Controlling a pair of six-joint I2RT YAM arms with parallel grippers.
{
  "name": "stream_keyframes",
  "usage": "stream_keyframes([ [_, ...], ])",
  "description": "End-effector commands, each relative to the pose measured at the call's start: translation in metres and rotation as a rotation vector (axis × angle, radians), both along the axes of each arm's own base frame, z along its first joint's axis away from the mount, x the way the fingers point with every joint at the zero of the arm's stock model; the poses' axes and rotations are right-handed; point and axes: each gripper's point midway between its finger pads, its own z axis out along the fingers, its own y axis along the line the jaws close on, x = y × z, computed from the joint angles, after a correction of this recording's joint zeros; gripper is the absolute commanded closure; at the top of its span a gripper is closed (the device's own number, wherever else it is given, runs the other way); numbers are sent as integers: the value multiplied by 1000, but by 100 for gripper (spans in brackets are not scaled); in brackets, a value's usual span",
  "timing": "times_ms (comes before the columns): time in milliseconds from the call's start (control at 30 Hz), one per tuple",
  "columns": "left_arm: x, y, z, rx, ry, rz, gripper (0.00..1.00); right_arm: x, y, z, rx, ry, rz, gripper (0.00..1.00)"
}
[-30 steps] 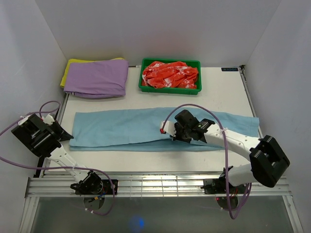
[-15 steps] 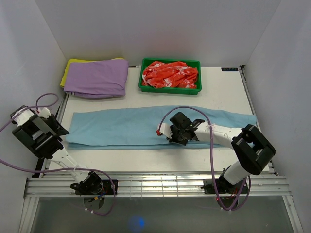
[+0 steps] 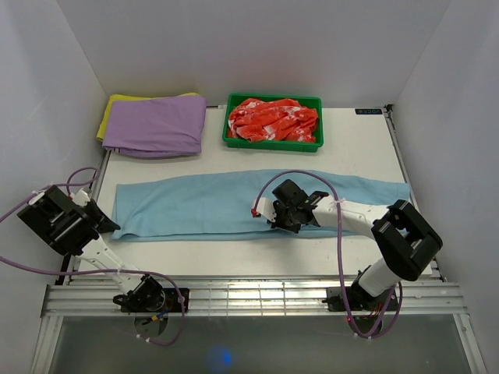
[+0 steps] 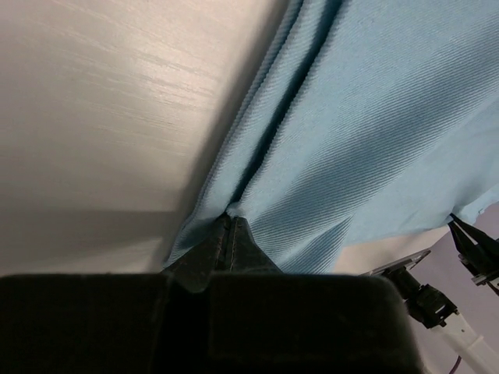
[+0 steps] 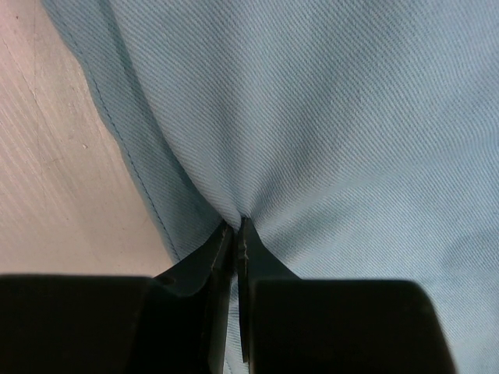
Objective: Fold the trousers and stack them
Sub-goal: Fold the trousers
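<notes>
White walls enclose pale table on three sides; metal rail along near edge.

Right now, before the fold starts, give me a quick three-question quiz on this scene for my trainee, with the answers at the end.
1. True or false: the left pincer is shut on an edge of the trousers.
2. What lies in the green tray? A: the trousers. B: a red-and-white cloth. C: nothing.
3. Which pincer grips the trousers nearer their middle?

Key:
1. True.
2. B.
3. The right pincer, shut on a pinch of the cloth.
</notes>
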Motion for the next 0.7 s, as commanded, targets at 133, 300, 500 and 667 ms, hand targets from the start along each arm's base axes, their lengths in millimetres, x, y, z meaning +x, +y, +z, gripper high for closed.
stream_keyframes([
  [133,2,53,-33,176,28,24,100,-11,-11,1,-29,39,-5,92],
  [300,15,65,4,237,-56,-8,100,-17,-18,-10,-58,62,0,92],
  [500,9,63,23,282,-85,-67,100,-16,-15,-10,-49,67,-4,92],
  [667,9,58,26,264,-106,-83,100,-14,-12,-8,-47,65,-2,92],
])
